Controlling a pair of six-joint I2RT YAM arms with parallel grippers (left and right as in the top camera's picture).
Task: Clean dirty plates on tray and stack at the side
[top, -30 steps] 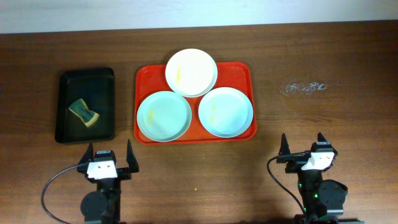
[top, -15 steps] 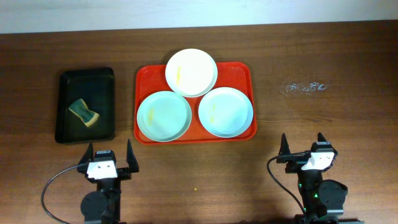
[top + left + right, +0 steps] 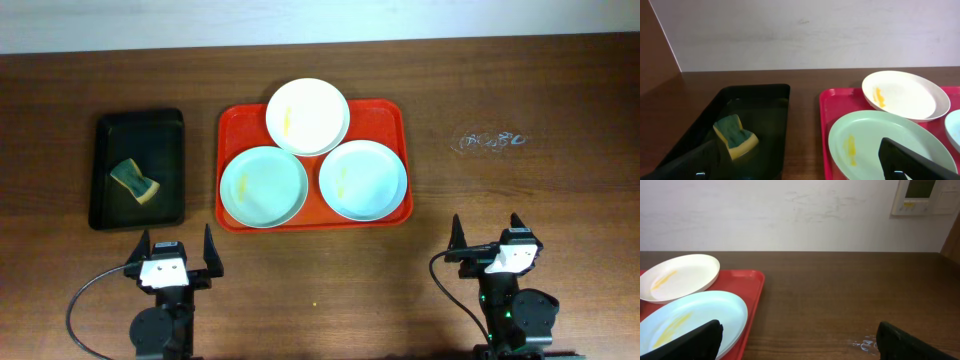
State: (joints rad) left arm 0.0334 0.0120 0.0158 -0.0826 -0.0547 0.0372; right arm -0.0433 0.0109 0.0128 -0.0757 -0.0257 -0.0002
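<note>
The red-orange tray (image 3: 385,116) lies at the table's middle back. On it sit a white plate (image 3: 308,116) at the far edge, a mint green plate (image 3: 264,186) at front left and a pale blue plate (image 3: 363,179) at front right, each with a yellow smear. My left gripper (image 3: 177,249) is open and empty near the front edge, short of the tray's left corner. My right gripper (image 3: 488,234) is open and empty at front right. The left wrist view shows the green plate (image 3: 880,145) and white plate (image 3: 905,95). The right wrist view shows the blue plate (image 3: 690,317) and white plate (image 3: 677,275).
A black tray (image 3: 140,135) at the left holds a green-and-yellow sponge (image 3: 136,181), also in the left wrist view (image 3: 735,135). A whitish mark (image 3: 488,140) is on the wood at right. A wall (image 3: 790,210) runs behind the table.
</note>
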